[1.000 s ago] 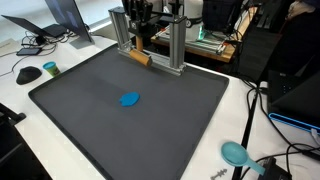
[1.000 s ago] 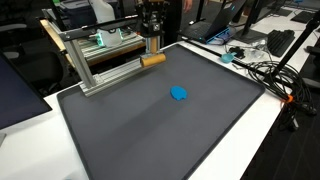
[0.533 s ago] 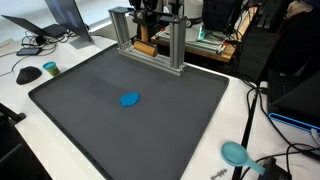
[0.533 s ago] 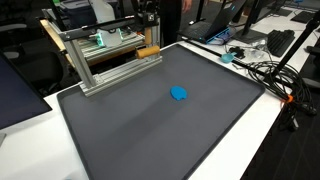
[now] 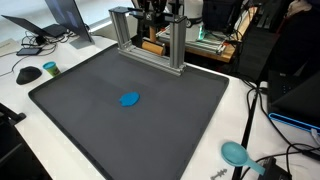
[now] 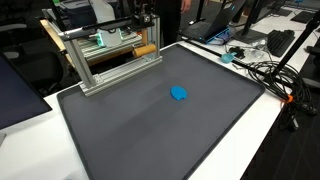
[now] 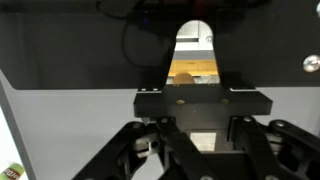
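The gripper (image 6: pixel 146 38) has its fingers clenched on a wooden roller (image 6: pixel 148 50), held clear of the dark mat (image 6: pixel 150 135) beside the aluminium frame (image 6: pixel 120 73) at the rear of the surface (image 6: pixel 268 125); a blue piece (image 6: pixel 179 93) lies alone mid-mat, well apart; the pick-up looks done, while the roller is not yet set down anywhere.

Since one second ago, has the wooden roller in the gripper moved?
Yes. The wooden roller has gone back, staying at about the same height.
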